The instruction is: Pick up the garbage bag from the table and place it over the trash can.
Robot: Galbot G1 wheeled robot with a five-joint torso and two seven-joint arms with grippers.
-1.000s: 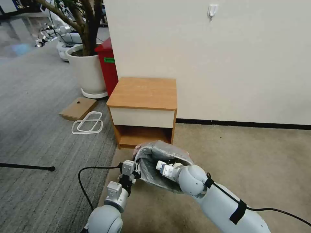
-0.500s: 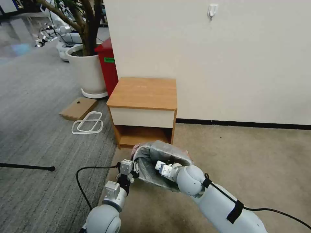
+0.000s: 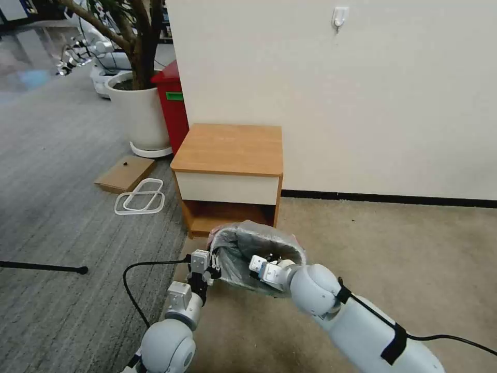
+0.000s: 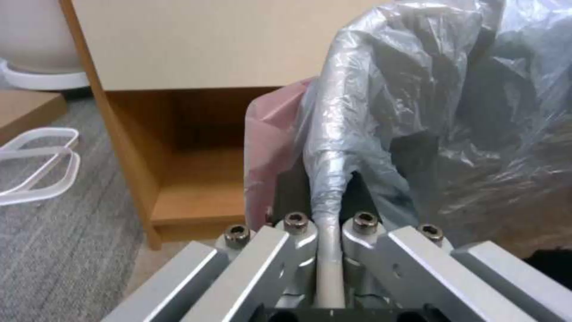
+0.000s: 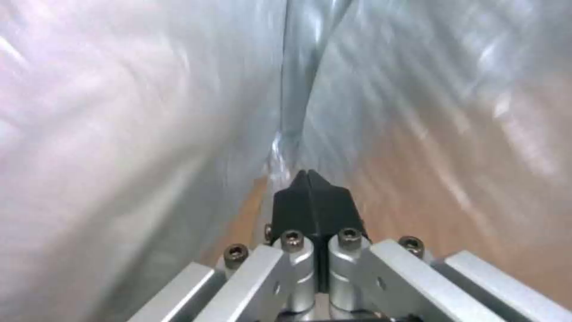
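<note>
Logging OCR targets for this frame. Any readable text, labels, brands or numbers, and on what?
None can be read.
Green label on the red bin: any print too small to read.
Garbage bag, table, left gripper and right gripper: no markings in view.

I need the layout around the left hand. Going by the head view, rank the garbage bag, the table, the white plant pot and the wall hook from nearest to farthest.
1. garbage bag, pinched in the left hand
2. table, just behind the bag
3. white plant pot, farther back on the left
4. wall hook, high on the wall
</note>
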